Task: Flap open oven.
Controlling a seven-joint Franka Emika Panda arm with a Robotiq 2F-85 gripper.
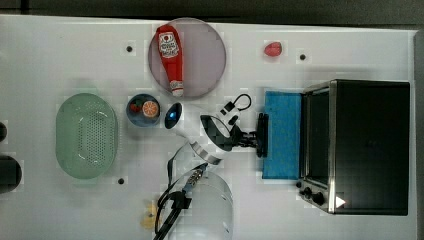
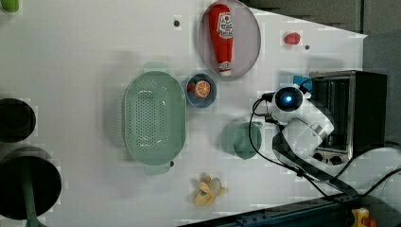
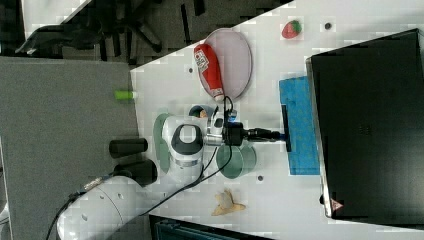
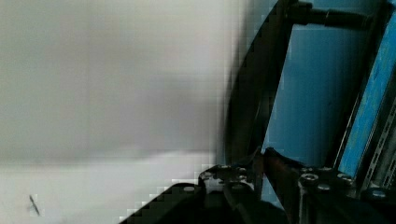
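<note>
The large black boxy oven (image 1: 370, 145) sits at the white table's (image 1: 60, 55) right edge in the top view. The gripper (image 1: 256, 139), closed narrowly on the black door handle (image 1: 262, 135), holds the blue glass door (image 1: 282, 135) flapped down, the handle's long axis crossing the fingers.

The claw (image 1: 252, 137) grips the black handle (image 1: 262, 135) of the oven (image 1: 370, 145) door (image 1: 282, 135), which lies flapped down flat just beyond it. Behind the claw sit a small bowl (image 1: 143, 110) and a green colander (image 1: 86, 136); a ketchup bottle (image 1: 170, 59) lies off to one side.
</note>
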